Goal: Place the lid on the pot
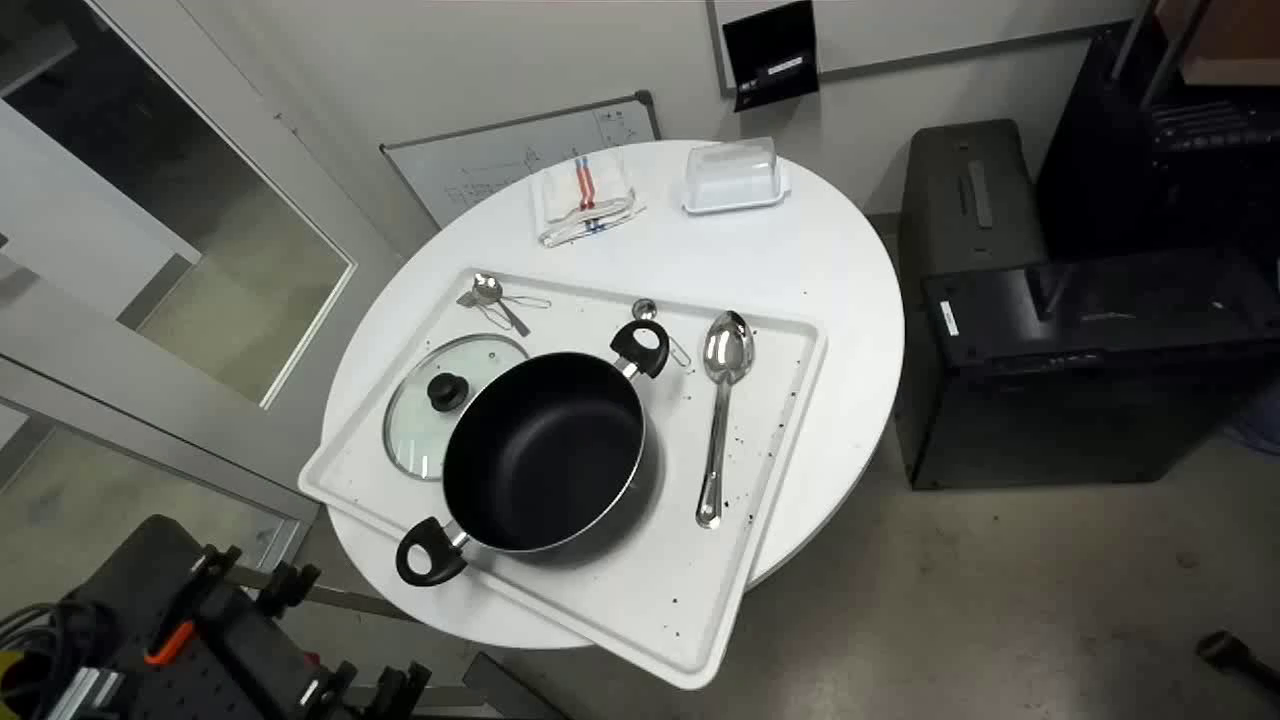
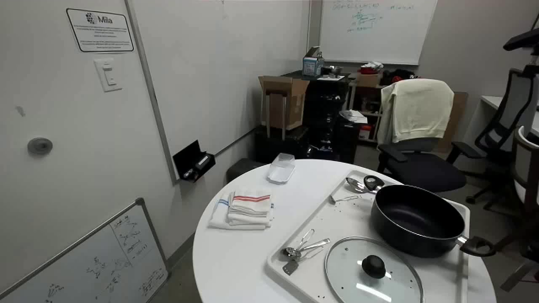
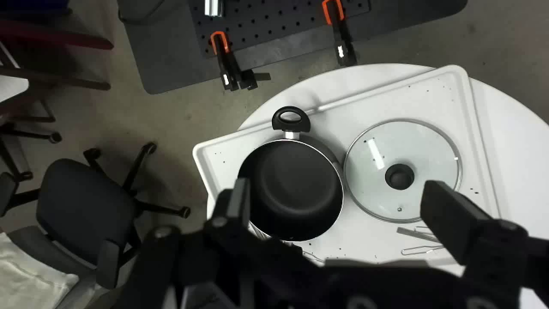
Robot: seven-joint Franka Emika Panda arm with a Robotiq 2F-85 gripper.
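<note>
In an exterior view, the upper-left sign (image 2: 101, 31) reads "Mila"; bottom edge crops lid (image 2: 374, 268). Gripper (image 3: 333, 205) gapes wide.

A metal spoon (image 1: 719, 420) and smaller utensils (image 1: 487, 289) lie on a white tray (image 1: 660, 590) overhanging a round tabletop (image 1: 840, 260), where folded striped towels (image 2: 250, 210) and a clear-covered dish (image 1: 735, 180) sit near the tray, with a black chair (image 3: 83, 210) standing apart from it.

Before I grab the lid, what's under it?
Through the glass lid, the white tray shows, plus dark specks, on or beneath the glass, I can't tell which. In every view the knob hides some tray.
</note>
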